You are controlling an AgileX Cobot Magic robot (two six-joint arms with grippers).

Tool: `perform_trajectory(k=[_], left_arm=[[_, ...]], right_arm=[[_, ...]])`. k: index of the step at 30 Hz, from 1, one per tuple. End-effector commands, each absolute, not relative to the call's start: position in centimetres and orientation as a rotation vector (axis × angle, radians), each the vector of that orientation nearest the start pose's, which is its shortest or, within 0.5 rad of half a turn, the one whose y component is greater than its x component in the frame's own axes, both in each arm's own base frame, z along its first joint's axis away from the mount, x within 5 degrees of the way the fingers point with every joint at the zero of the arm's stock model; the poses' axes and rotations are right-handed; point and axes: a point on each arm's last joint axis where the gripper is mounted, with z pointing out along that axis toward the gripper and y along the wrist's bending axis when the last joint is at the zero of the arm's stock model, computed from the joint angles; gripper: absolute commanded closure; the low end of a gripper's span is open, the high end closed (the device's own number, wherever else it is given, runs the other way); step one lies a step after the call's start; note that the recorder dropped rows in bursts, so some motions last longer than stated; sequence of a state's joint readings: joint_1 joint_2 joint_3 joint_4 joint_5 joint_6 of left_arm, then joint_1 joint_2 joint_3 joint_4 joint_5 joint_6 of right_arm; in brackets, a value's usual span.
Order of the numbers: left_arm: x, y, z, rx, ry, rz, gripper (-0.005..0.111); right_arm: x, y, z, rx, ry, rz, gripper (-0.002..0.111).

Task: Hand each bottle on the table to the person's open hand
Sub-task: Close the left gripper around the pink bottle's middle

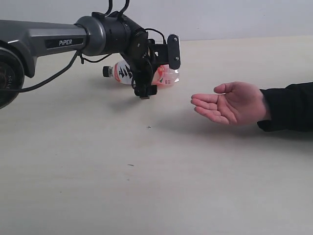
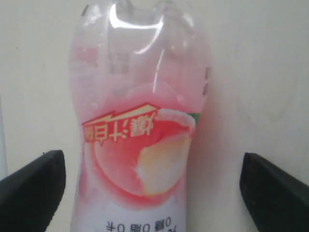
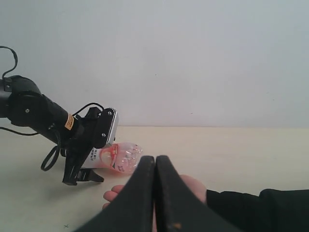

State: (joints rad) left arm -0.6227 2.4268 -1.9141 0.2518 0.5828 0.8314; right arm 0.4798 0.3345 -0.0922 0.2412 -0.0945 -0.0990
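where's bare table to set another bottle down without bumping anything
The broad stretch of table on the exterior camera's side of the arm and the open hand is bare. A narrower bare gap lies between the left end effector and the hand's fingertips. Crowded: around the pink bottle, which the end effector straddles.

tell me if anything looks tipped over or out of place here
The pink-red bottle lies on its side on the table instead of standing, black cap pointing away from the person's open hand. The left gripper straddles it, fingers open and not touching.
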Motion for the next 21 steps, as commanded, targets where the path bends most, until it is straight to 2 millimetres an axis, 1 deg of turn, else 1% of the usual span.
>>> perform_trajectory(k=[1,3,9,14,21], left_arm=[[44.15,-29.08,12.09,1.807,1.801,0.329,0.014],[44.41,-28.86,12.16,1.776,1.811,0.324,0.014],[44.65,-28.64,12.21,1.765,1.808,0.326,0.014],[44.70,-28.70,12.27,1.791,1.770,0.339,0.014],[44.70,-28.70,12.27,1.791,1.770,0.339,0.014]], right_arm=[[7.85,3.82,22.92,-0.264,1.619,0.448,0.108],[7.85,3.82,22.92,-0.264,1.619,0.448,0.108],[7.85,3.82,22.92,-0.264,1.619,0.448,0.108],[7.85,3.82,22.92,-0.264,1.619,0.448,0.108],[7.85,3.82,22.92,-0.264,1.619,0.448,0.108]])
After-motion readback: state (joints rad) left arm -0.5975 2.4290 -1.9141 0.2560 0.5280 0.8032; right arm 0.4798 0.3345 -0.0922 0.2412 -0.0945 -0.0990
